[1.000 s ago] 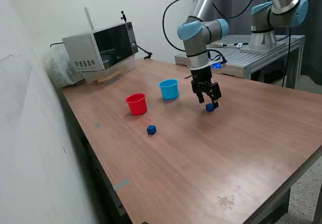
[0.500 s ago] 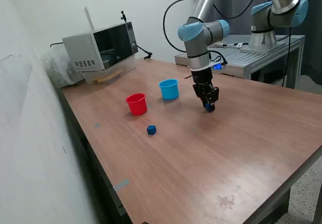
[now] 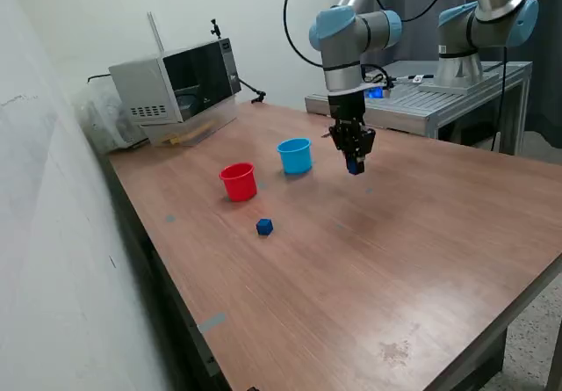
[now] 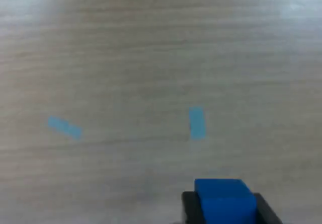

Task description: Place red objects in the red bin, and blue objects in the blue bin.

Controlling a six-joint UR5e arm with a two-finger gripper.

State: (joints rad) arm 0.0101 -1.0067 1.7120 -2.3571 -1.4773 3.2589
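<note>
Blue cubes only partly sorted at this moment. Nearest the camera, loose blue cube point(image 3: 264, 226) sat alone on the table point(image 3: 369, 268), well apart from both cups and from the arm. Untouched, by the look of it; judged as work left.

Next back, red cup point(image 3: 238, 182) stood upright on the table, toward the exterior view's left. Contents hidden from this angle. No red cubes seen anywhere on the table; possibly already inside the red cup, but could not confirm.

Just beyond and to the exterior view's right, light blue cup point(image 3: 295, 155) stood upright, near the red one, not touching. Inside likewise out of sight.

Beside the blue cup, tool point(image 3: 354, 164) hung clear of the table, clamped on second blue cube point(image 4: 224, 200); wrist view showed the cube pinched between dark fingers point(image 4: 189, 208), with bare wood and two pale blue tape marks point(image 4: 197, 123) below. Cube airborne, beside the blue cup rather than over its mouth.

Judged stage: carry under way, drop into blue cup not yet made. Remaining: release this cube in the blue cup, then fetch the loose one.
</note>
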